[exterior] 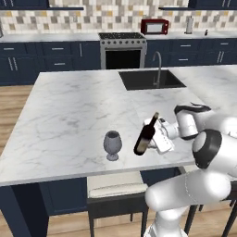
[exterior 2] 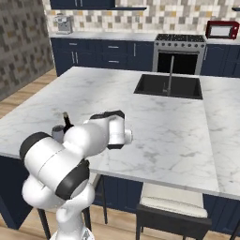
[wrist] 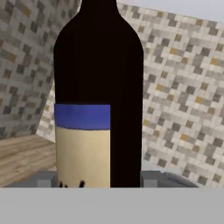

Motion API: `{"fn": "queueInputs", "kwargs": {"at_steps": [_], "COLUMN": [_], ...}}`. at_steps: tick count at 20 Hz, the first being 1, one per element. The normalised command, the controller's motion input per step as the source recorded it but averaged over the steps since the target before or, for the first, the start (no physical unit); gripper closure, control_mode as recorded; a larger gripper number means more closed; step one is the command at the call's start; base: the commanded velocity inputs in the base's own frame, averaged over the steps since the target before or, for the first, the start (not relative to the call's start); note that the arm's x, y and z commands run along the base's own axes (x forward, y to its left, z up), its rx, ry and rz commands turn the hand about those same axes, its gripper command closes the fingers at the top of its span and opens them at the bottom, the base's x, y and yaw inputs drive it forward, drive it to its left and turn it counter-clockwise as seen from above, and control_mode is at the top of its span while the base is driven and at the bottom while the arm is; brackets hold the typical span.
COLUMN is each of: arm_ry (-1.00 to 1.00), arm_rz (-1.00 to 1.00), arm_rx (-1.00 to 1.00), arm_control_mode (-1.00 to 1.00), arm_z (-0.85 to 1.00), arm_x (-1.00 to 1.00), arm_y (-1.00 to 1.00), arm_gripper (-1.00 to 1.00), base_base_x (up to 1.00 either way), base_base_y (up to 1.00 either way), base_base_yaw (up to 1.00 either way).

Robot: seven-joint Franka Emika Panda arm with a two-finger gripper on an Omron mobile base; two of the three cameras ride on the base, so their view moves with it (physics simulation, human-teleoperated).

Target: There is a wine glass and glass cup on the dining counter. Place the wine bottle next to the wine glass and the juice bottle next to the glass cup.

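Note:
My gripper [exterior: 156, 137] is shut on the wine bottle [exterior: 146, 135], a dark bottle that leans with its neck up and to the right. Its base is low over the dining counter [exterior: 69, 115] near the front edge; whether it touches I cannot tell. The grey wine glass [exterior: 112, 145] stands upright just left of the bottle, a short gap apart. In the hand view the wine bottle [wrist: 98, 87] shows its tan label under a blue band. In the right base view the bottle's neck [exterior 2: 66, 120] and the wine glass [exterior 2: 57, 132] peek from behind my arm. The glass cup and juice bottle are out of view.
A black sink [exterior: 148, 78] with a curved tap [exterior: 159, 65] lies at the counter's far side. A cushioned stool [exterior: 115, 190] stands below the front edge. Stove [exterior: 122, 48] and red microwave [exterior: 154, 27] line the back wall.

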Motion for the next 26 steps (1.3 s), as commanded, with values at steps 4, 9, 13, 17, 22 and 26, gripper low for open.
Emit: {"fn": "queueInputs", "kwargs": {"at_steps": [4,9,13,17,22,26], "arm_ry": [0.1,0.08,0.01,0.0,0.01,0.03], "arm_rz": [-0.02,-0.01,0.0,0.0,0.0,0.0], "arm_rx": [0.0,-0.01,-0.06,-0.07,-0.03,0.0], "arm_control_mode": [-1.0,-1.0,-1.0,-1.0,-1.0,-1.0], "arm_z": [-0.2,-0.19,-0.22,-0.26,-0.24,-0.24], "arm_x": [0.26,0.23,0.2,0.24,0.26,0.32], "arm_y": [0.02,0.03,0.03,0.05,0.05,0.03], "arm_gripper": [1.0,1.0,1.0,1.0,1.0,1.0], "base_base_x": [0.0,0.0,0.0,0.0,0.0,0.0], "base_base_y": [0.0,0.0,0.0,0.0,0.0,0.0], "base_base_yaw": [0.0,0.0,0.0,0.0,0.0,0.0]}}
